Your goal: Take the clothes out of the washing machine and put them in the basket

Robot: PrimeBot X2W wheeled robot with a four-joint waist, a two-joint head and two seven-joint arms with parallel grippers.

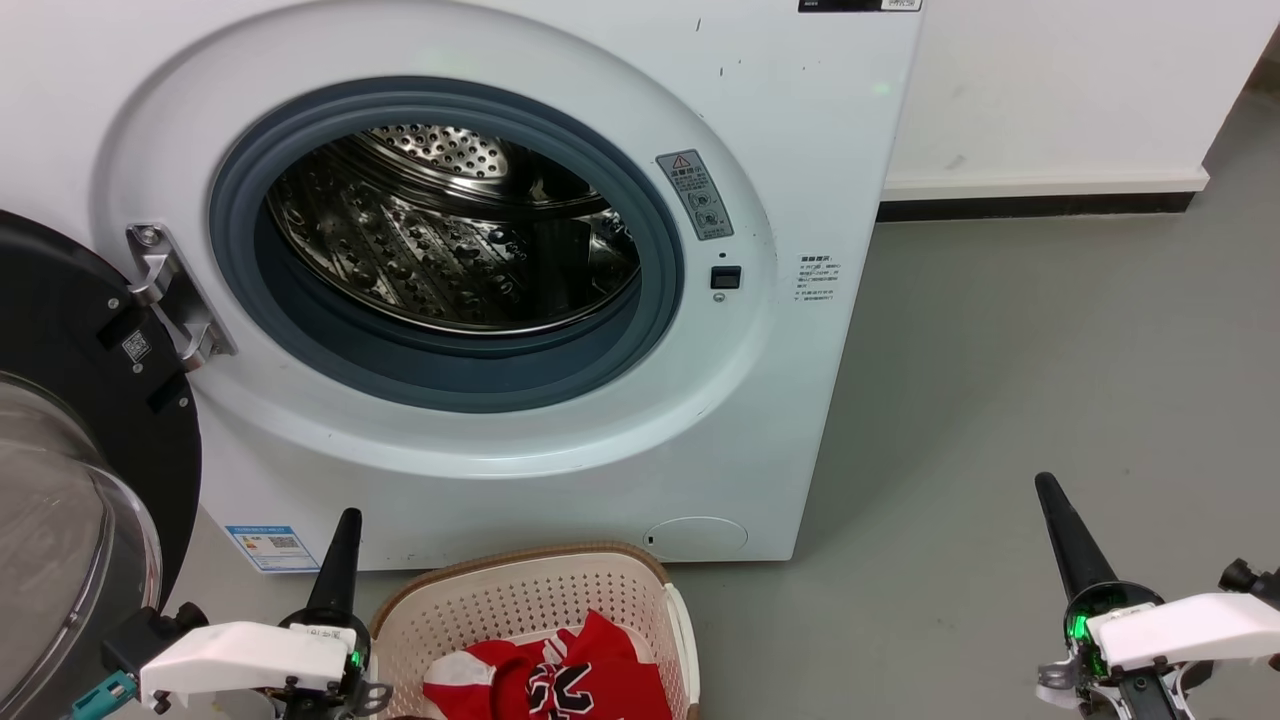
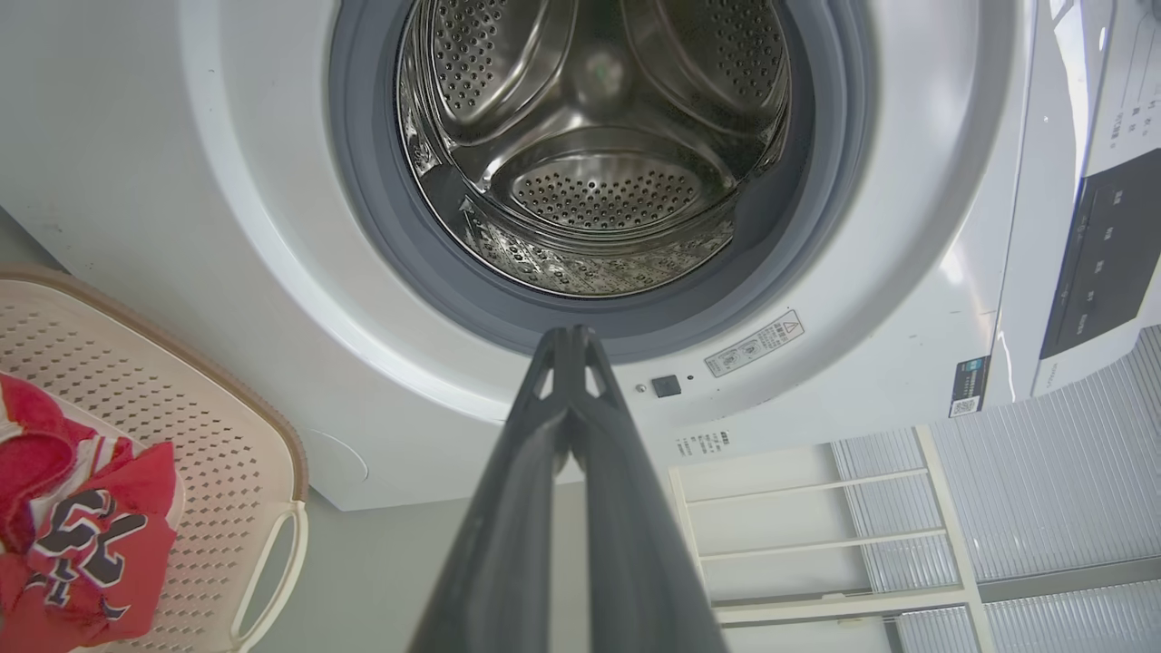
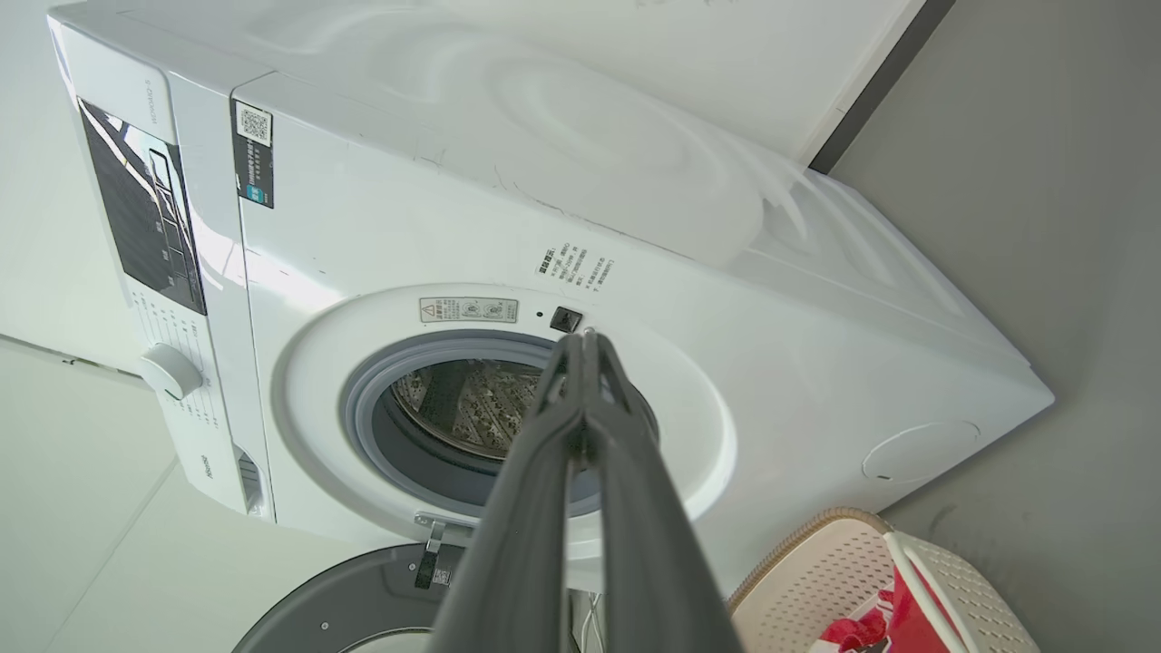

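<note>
You face the washer (image 1: 560, 480) with its black-framed door (image 1: 60, 450) swung open at your left and the perforated steel of the drum (image 1: 450, 250) showing through the grey-ringed porthole. The basket (image 1: 520, 600) stands on the floor (image 1: 1000, 380) just in front of the washer, and the clothes (image 1: 570, 680) lie inside it as a red bundle with white trim. Your left gripper (image 1: 349, 520) sits just left of the basket, fingers pressed tip to tip and gripping nothing, while your right gripper (image 1: 1046, 487) is well apart at the right above the floor, likewise clenched with nothing in it.
</note>
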